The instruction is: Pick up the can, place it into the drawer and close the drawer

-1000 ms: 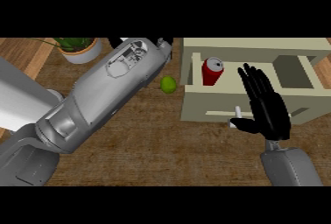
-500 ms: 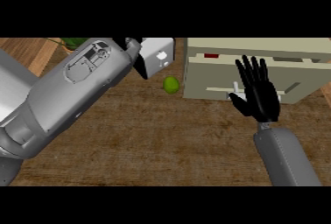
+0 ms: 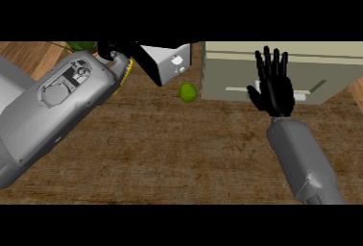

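Note:
The cream drawer [image 3: 227, 72] stands at the upper right with its front pushed in flush; its pale handle [image 3: 235, 89] runs across the front. My right hand [image 3: 273, 91] lies flat against that front, over the handle, open with straight fingers pointing away from me. The can is hidden; nothing of the drawer's inside shows. My left forearm [image 3: 56, 105] fills the left side, and only a dark bit of the left hand [image 3: 110, 48] shows at the top edge.
A small green fruit [image 3: 187, 92] lies on the wooden counter [image 3: 177, 158] just left of the drawer. A white-grey angular part [image 3: 166, 62] juts out beside my left wrist. Green leaves [image 3: 81, 45] peek in at the top left.
The drawer was open with the red can inside; it has slid shut under my right hand's push, and the can is out of sight. My left arm has drawn back a little.

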Robot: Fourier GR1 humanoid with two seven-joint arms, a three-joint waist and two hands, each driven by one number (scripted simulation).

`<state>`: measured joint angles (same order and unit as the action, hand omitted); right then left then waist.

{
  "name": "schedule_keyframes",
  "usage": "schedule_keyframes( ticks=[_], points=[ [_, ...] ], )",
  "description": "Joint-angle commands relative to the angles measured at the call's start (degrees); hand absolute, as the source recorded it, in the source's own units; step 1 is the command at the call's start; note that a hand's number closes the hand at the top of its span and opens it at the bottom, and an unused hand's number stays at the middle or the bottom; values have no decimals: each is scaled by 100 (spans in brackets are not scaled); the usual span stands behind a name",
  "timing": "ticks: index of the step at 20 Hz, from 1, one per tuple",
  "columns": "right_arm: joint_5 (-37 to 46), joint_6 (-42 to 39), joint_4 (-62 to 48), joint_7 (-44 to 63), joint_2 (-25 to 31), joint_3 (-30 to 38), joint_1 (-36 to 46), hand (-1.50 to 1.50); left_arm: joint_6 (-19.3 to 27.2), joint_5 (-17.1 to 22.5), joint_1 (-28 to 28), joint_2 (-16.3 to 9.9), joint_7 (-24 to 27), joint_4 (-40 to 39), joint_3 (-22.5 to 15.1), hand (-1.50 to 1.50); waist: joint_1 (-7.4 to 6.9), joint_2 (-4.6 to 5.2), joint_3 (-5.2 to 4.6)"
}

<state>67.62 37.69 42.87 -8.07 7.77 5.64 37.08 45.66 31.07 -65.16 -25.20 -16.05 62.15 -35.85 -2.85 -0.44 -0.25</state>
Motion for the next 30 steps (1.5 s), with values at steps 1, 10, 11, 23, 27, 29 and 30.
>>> schedule_keyframes(
  ticks=[1, 10, 11, 23, 27, 29, 30],
  points=[
    [-13, 212, -1035, 19, 127, 298, 748, -150, -187, -52, 408, -400, -67, 495, 105, -150, -86, 100, 33],
    [216, 450, -1916, 434, 241, 431, 1824, -150, 39, -292, 861, -204, -113, 1000, -66, -150, -227, 159, 34],
    [111, 553, -1932, 238, 384, 492, 1786, -150, -120, -200, 995, -445, -85, 1126, 81, -150, -276, 167, 35],
    [-16, 240, -2803, 324, 558, 810, 2956, -150, -139, -472, 1513, -496, 118, 1448, 127, -150, -273, 226, 39],
    [-273, 292, -2839, -143, 503, 1008, 2885, -150, -88, -539, 1934, -336, 282, 1687, -20, -150, -313, 249, 44],
    [-625, 367, -2712, -533, 344, 1266, 2806, -150, -268, -452, 1891, -559, 245, 1706, 171, -150, -281, 234, 49],
    [-841, 173, -2599, -621, 205, 1413, 3011, -150, -151, -509, 1912, -542, 197, 1822, 105, -150, -324, 189, 54]
  ],
)
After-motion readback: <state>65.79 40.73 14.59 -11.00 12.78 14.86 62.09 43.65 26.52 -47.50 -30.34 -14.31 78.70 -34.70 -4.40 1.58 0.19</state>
